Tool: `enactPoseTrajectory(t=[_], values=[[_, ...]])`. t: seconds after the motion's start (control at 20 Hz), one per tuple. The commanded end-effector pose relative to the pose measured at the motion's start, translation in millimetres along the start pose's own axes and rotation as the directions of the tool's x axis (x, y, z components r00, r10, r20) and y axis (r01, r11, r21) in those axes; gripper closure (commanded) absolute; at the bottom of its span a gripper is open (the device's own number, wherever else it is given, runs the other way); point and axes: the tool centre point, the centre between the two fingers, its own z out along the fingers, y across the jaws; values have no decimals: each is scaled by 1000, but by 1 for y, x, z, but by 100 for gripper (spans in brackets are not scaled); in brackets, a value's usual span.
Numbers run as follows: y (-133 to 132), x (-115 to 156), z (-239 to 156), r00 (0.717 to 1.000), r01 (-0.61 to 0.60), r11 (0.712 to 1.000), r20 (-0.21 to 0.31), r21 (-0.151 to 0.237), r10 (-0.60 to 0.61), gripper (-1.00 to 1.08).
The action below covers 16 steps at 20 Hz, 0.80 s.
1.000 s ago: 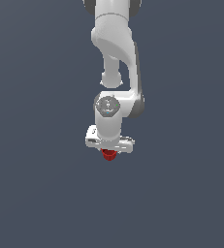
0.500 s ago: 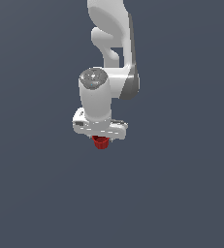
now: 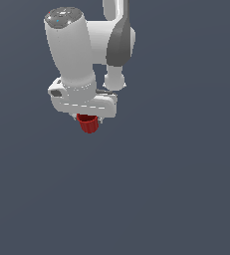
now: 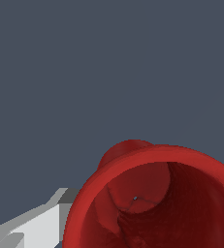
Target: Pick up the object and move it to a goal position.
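Plain dark slate-grey background fills both views, with no visible edge or seam. White Panda arm (image 3: pixel 74 50) descends from the top of the exterior view, towards that view's left. White gripper (image 3: pixel 89 119) points downward, jaws closed on the small red ribbed cup (image 3: pixel 88 124), which protrudes beneath the hand. Wrist view shows the cup's hollow interior, with one grey finger (image 4: pixel 38 224) touching its outer wall.

Exterior view: gripper (image 3: pixel 90 119) body hides the red cup's (image 3: pixel 89 124) upper part; fingertips just discernible. Arm (image 3: pixel 115 30) cut off at the frame's top edge. Wrist view: cup (image 4: pixel 157 203) cropped by frame edges, one finger (image 4: pixel 33 226) partly visible.
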Motion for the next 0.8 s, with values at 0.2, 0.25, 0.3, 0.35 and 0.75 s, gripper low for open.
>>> enactPoseTrajectory(t=[0.2, 0.25, 0.3, 0.35, 0.75], values=[[33, -10, -71, 1000, 0, 1000, -1, 0, 0, 108], [37, -11, -81, 1000, 0, 1000, -1, 0, 0, 108], [41, -12, -90, 1000, 0, 1000, -1, 0, 0, 108], [45, -13, -98, 1000, 0, 1000, -1, 0, 0, 108], [65, -16, -142, 1000, 1, 1000, -1, -1, -1, 108]])
